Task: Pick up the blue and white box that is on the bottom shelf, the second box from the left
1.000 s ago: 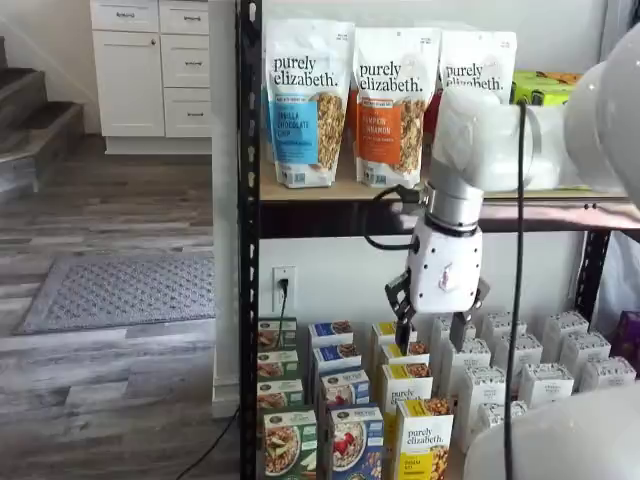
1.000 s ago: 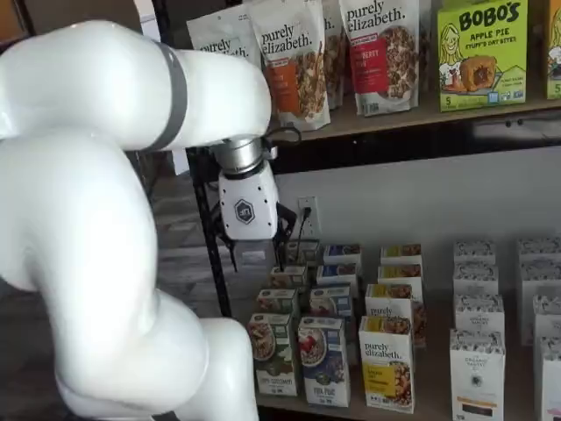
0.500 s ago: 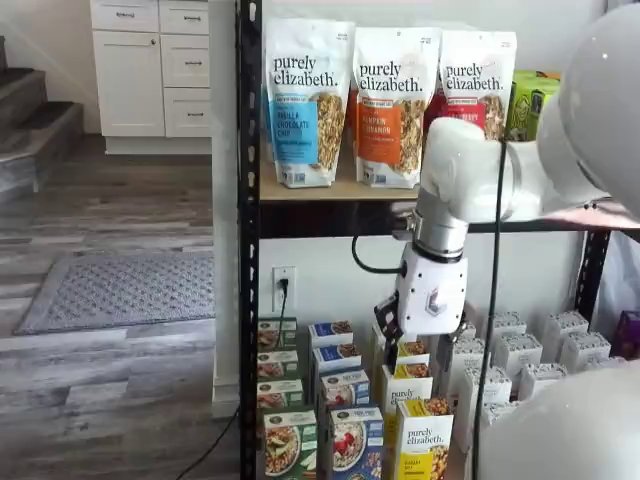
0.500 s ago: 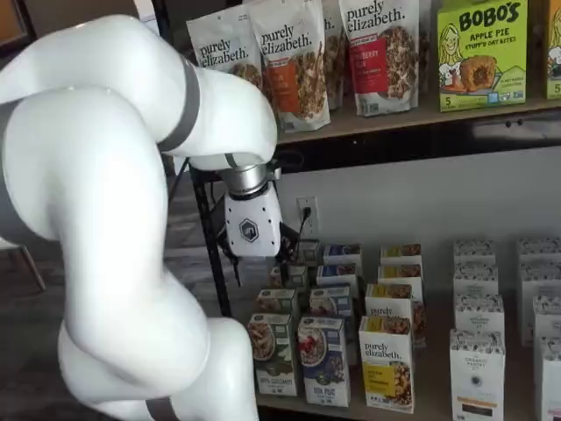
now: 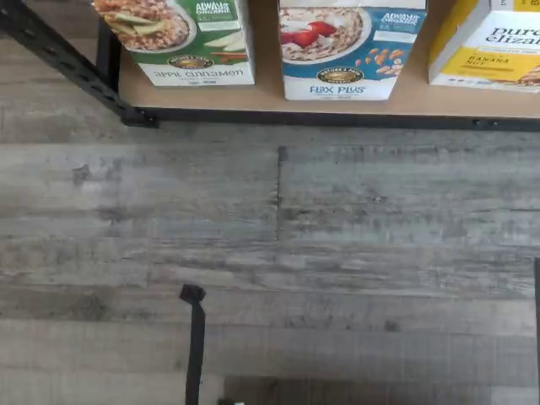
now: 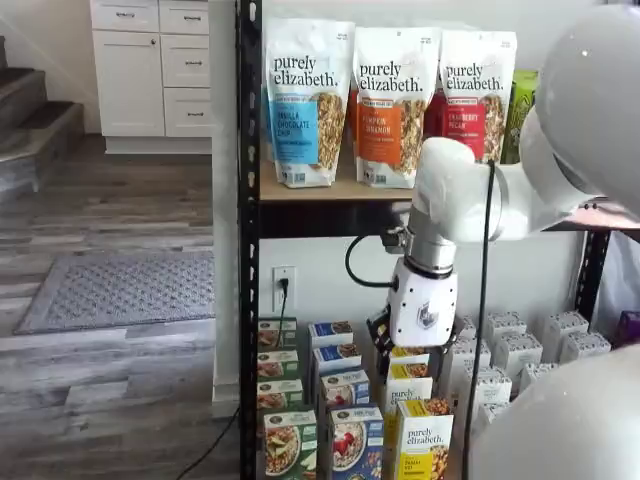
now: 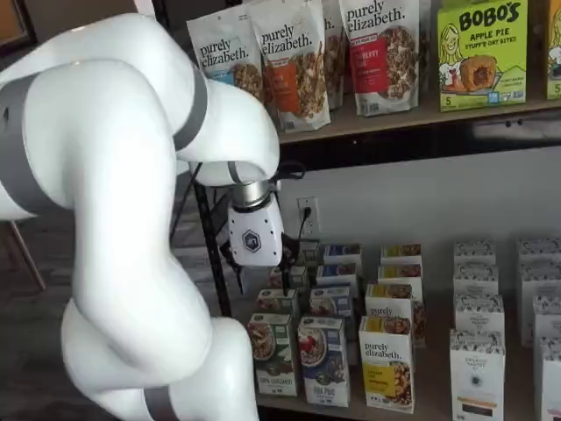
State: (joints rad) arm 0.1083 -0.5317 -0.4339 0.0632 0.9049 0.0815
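While the white claw [image 7: 260, 279] hangs spread wide and empty, the upright blue and white cardboard box [image 7: 323, 360] stands below it, farther back than the claw — lower and farther in.

We see the bottom shelf [image 7: 421, 412] carrying rows of small cartons. At its near edge the green-and-white carton [image 7: 272, 353], the blue and white box [image 7: 323, 360] and the yellow-and-white carton [image 7: 387, 364] stand side by side.

Wrist view: three cartons along the shelf edge – one green-and-white apple cinnamon carton [image 5: 177, 38], one blue and white box [image 5: 350, 46], one yellow-and-white carton [image 5: 489, 42]. Shelf view, upper middle: three granola bags [image 6: 385, 105]. One Bobo's box [image 7: 482, 53], upper right.
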